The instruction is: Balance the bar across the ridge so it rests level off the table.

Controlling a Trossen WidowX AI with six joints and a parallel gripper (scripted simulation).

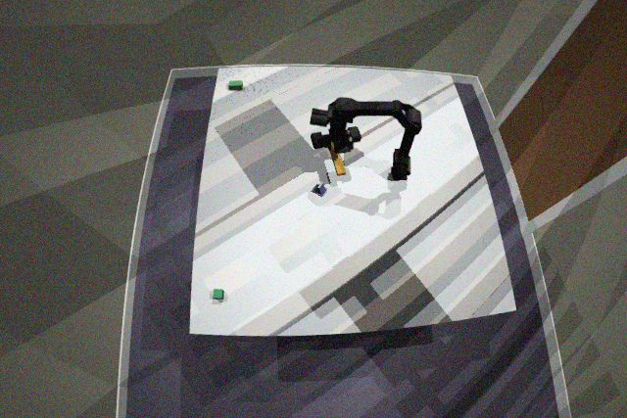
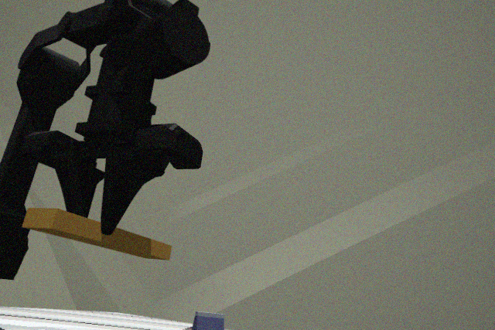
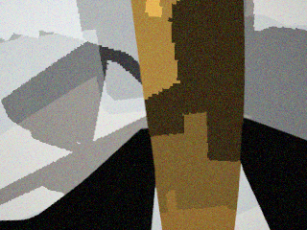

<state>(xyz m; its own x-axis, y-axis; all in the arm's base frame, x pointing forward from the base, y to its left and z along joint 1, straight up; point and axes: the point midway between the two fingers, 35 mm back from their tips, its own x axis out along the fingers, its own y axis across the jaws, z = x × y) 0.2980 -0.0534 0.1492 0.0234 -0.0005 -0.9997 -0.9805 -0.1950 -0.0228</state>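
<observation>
Two black fingers of the gripper [image 1: 334, 146] [image 2: 97, 224] [image 3: 198, 158] are closed on the orange-brown bar [image 1: 338, 164] [image 2: 131, 243] [image 3: 196, 177], one on each side of it. The bar hangs above the white table top [image 1: 267, 231] [image 2: 80, 315], apart from it, and looks tilted in the exterior view. The small dark-blue ridge [image 1: 319, 189] [image 2: 208, 321] stands on the table, apart from the bar. Two green blocks [image 1: 235, 85] [image 1: 217, 294] lie well apart from each other on the white surface.
</observation>
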